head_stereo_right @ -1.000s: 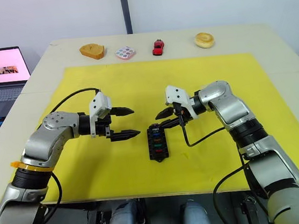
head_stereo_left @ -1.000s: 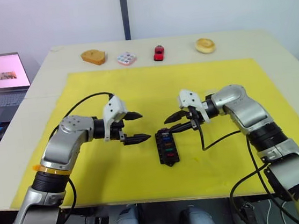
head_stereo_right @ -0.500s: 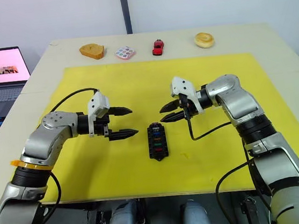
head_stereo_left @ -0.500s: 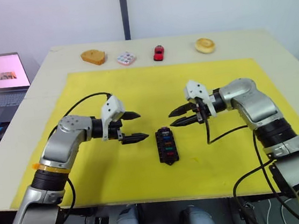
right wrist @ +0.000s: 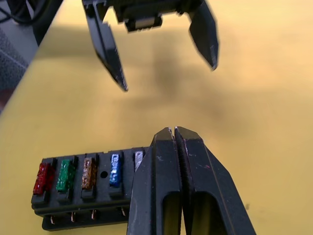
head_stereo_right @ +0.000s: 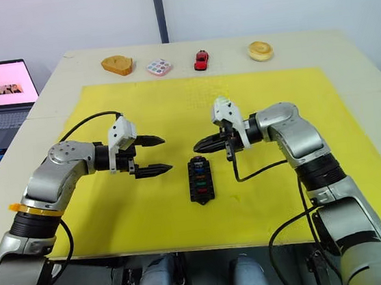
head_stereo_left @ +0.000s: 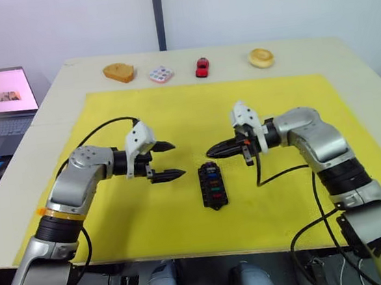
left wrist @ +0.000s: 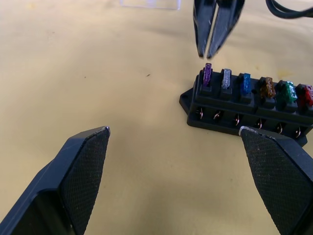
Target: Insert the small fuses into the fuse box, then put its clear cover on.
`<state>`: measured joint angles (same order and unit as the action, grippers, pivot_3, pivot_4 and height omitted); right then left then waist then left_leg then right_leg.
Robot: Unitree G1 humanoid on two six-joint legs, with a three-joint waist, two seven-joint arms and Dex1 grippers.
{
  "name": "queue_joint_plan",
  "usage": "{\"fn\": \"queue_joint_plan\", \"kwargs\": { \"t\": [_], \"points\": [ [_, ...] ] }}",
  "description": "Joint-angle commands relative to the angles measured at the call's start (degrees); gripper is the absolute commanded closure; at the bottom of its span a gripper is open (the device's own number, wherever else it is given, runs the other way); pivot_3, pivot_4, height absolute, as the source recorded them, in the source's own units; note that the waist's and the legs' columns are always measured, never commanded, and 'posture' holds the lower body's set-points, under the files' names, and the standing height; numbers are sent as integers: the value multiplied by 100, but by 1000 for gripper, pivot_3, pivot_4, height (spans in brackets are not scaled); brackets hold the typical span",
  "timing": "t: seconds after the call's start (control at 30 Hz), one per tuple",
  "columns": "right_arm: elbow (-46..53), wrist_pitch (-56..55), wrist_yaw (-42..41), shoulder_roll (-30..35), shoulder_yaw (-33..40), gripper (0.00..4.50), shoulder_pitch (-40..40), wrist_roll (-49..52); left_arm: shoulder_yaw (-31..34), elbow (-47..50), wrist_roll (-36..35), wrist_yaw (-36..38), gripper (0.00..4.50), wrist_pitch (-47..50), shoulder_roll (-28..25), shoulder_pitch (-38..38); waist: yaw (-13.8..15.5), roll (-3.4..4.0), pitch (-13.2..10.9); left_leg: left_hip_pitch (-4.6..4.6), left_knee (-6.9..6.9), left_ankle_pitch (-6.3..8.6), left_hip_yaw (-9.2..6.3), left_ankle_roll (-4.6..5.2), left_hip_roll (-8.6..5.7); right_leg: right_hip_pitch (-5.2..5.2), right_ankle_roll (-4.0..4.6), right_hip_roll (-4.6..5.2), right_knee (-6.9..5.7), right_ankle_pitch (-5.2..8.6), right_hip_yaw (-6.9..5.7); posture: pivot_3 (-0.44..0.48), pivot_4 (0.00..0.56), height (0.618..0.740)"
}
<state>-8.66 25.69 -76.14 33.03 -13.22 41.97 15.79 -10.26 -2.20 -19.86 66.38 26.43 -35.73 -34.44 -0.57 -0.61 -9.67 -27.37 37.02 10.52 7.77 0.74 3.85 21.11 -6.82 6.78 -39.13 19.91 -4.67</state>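
Observation:
The black fuse box point(head_stereo_left: 212, 185) lies on the yellow mat point(head_stereo_left: 173, 110) between my arms. Six small fuses stand in its slots in a row: purple point(left wrist: 207, 74), grey point(left wrist: 226, 78), blue point(left wrist: 245, 83), amber point(left wrist: 266, 87), green point(left wrist: 287, 90) and red point(left wrist: 305, 94). My right gripper point(head_stereo_left: 209, 154) is shut with nothing in it, its tips just above the purple end of the box. My left gripper point(head_stereo_left: 177, 159) hangs wide open and empty, a short way left of the box. The clear cover point(left wrist: 149, 4) lies flat on the mat beyond the right gripper.
Along the table's far edge stand a bread-like piece point(head_stereo_left: 120, 72), a white tile with coloured dots point(head_stereo_left: 161, 73), a red toy car point(head_stereo_left: 202, 67) and a doughnut point(head_stereo_left: 261, 57). An open laptop point(head_stereo_left: 0, 92) sits off the table's left side.
The right gripper drew back from the box, then closed and returned left to the box's far end. The left gripper stayed open and drifted slightly left.

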Motion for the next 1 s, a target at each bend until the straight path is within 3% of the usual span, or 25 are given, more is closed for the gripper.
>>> {"fn": "queue_joint_plan", "kwargs": {
  "t": [0.03,1.0],
  "points": [
    [195,-166,36,2,-2,4408,17,-43,87,165,-4,14,0,-69,-15,-18,-2,0,0,0,0,0,-1,0,0,0,0,0,0,0,0,0,150,740],
    [-4,-146,50,50,-236,4408,-255,-274,86,190,48,-83,0,-94,-2,-1,0,0,0,0,0,0,-2,0,0,-2,0,0,0,0,0,0,150,740]
  ]
}}
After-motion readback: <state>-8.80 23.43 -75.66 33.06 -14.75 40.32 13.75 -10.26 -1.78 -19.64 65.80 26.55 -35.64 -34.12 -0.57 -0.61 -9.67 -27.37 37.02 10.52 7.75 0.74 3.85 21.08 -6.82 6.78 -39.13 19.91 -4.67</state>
